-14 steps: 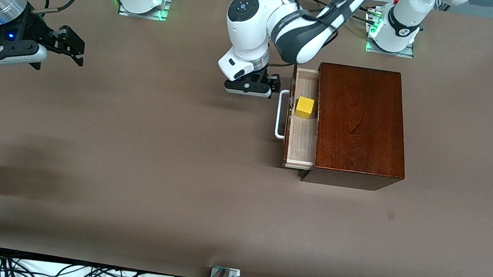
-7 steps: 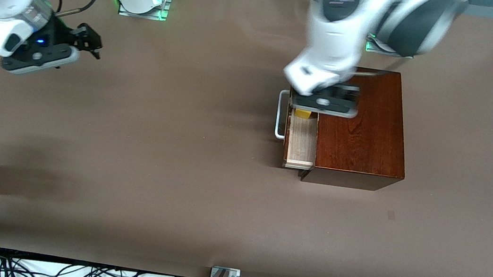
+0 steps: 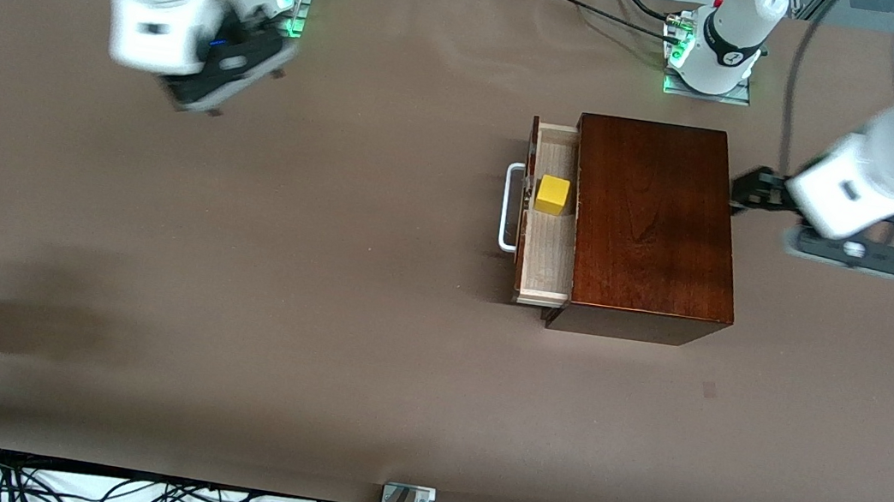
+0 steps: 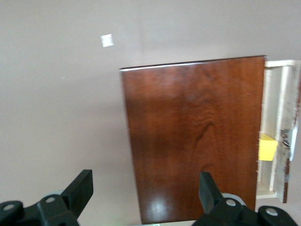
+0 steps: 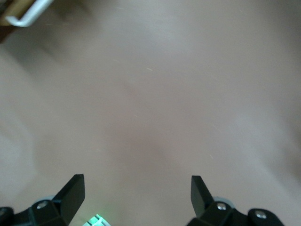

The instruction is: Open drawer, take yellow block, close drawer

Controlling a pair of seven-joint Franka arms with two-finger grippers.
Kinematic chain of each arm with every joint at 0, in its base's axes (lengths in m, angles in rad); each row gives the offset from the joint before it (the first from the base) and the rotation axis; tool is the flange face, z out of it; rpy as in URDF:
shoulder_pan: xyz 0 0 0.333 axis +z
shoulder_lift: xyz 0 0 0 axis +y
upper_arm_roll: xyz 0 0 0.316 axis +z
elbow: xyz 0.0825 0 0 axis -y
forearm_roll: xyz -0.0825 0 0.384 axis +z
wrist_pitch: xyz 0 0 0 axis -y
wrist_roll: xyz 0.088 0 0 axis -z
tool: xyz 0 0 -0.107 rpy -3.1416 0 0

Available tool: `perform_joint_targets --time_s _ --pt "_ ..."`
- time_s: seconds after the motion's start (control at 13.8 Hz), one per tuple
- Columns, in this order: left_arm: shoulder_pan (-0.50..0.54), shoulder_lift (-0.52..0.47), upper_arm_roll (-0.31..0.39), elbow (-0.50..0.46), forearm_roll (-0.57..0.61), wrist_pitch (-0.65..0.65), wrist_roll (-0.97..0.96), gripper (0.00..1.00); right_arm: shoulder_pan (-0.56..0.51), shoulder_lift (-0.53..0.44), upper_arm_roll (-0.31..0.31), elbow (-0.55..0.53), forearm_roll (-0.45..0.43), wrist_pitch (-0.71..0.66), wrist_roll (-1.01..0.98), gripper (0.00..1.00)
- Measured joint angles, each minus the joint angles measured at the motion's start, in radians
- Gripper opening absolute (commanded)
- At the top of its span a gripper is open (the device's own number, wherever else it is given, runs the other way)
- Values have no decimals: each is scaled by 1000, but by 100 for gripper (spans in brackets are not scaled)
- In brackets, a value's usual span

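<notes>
- The wooden box (image 3: 653,226) stood on the brown surface (image 3: 318,312), toward the left arm's end, and served as the landmark for everything else.
- The drawer (image 3: 549,213) was pulled partly out of the box's side that faced the right arm's end, with its pale interior showing and its white bar handle (image 3: 510,208) outermost.
- The yellow block (image 3: 553,195) sat inside the open drawer, on its pale floor, in the half farther from the front camera and close to the box's edge.
- The left tool (image 3: 753,192) hung in the air just beside the box, at the side away from the drawer; in the left wrist view its fingers (image 4: 80,188) stood wide apart with nothing between them.
- The right tool (image 3: 218,87) hung over bare surface well apart from the box, near its own arm's base; its fingers (image 5: 73,190) stood wide apart and empty.
- No brand, label or readable writing showed on the box, drawer or block.
</notes>
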Motion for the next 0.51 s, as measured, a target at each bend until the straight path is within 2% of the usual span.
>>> perform_joint_targets --time_s 0.14,0.29,0.51 --pt "56 -14 -3 -5 0 4 0 100 63 81 48 50 0 44 1 100" --pt "102 -40 -14 -21 0 50 1 100 139 179 56 115 -1 108 1 100" --pt "194 -129 -62 -132 0 195 1 100 236 305 57 177 -3 235 -1 100"
